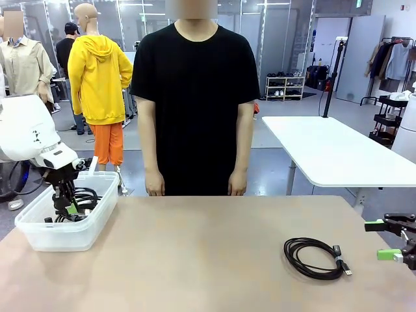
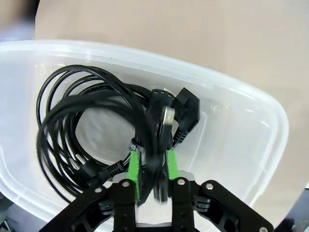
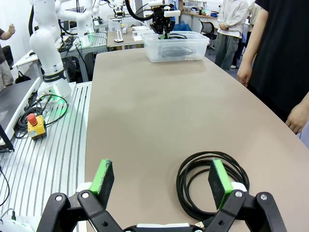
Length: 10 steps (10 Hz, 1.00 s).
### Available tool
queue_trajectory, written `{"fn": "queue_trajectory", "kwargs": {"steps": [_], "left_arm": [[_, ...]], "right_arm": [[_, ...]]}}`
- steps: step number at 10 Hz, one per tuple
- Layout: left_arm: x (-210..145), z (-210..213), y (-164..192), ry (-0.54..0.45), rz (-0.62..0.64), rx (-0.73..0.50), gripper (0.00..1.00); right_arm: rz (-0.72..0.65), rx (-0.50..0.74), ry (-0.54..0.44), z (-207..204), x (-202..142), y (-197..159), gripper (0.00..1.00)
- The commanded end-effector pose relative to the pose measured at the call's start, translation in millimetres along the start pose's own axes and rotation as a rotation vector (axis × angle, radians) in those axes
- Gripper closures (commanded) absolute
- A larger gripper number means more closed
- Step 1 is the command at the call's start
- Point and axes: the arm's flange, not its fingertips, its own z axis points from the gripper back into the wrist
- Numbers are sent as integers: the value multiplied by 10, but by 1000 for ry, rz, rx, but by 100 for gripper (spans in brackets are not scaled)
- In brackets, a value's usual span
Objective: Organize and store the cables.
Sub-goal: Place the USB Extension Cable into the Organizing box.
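A clear plastic bin (image 1: 65, 237) stands at the table's left edge with coiled black cables (image 1: 84, 195) inside. My left gripper (image 1: 68, 207) reaches down into it. In the left wrist view the bin (image 2: 231, 82) holds the cables (image 2: 72, 116), and my left gripper (image 2: 152, 157) has its green pads slightly parted around a blurred strand with a silver-tipped plug. Another coiled cable (image 1: 315, 258) lies on the table at the right. My right gripper (image 1: 382, 240) hovers open just right of it. From the right wrist, that cable (image 3: 207, 183) lies by the gripper's (image 3: 161, 176) right finger.
A person in a black shirt (image 1: 195, 97) stands at the far edge, hands down by their sides. The far bin (image 3: 176, 48) shows at the top of the right wrist view. Bare tabletop (image 1: 208, 247) spreads between bin and loose cable.
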Motion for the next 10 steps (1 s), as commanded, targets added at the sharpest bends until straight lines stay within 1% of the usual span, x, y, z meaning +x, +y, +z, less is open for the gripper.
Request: {"fn": "queue_trajectory", "kwargs": {"steps": [1,2,3,4,6,7,8,9,10], "left_arm": [[6,83,30,-6,26,-17,42],[7,108,18,-11,24,-14,24],[5,129,-5,-23,23,-15,11],[-8,140,-19,-18,30,-16,0],[-20,205,-58,-35,41,7,0],[-25,212,-78,-31,67,15,0],[-57,186,-82,-64,118,28,0],[-3,181,-16,-9,31,17,0],[-3,181,-16,-9,31,17,0]], "right_arm": [[0,-6,-10,0,32,-11,0],[0,-6,-10,0,32,-11,0],[0,-6,-10,0,32,-11,0],[0,-6,-10,0,32,-11,0],[0,-6,-10,0,32,-11,0],[0,-6,-10,0,32,-11,0],[0,-6,-10,0,32,-11,0],[0,-6,-10,0,32,-11,0],[0,-6,-10,0,32,-11,0]]}}
